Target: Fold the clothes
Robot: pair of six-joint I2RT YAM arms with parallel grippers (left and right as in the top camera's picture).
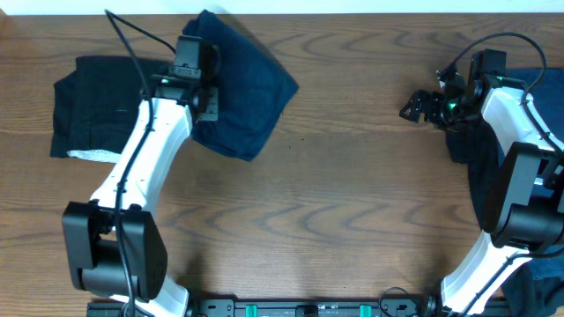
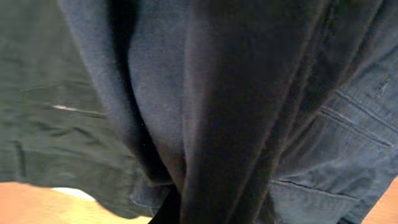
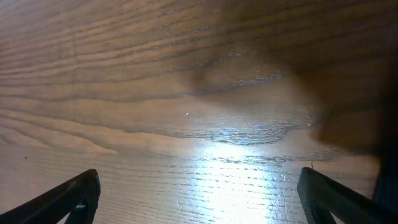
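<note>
The navy garment [image 1: 251,92] hangs lifted over the table's [image 1: 352,202] left part, and the left gripper [image 1: 198,53] is pinched tight on its bunched folds. 1 black garment [image 1: 92,106] lies on the table to its left. Well to its right, the right gripper [image 1: 423,107] hangs spread wide and empty beside another dark garment [image 1: 480,167].
</note>
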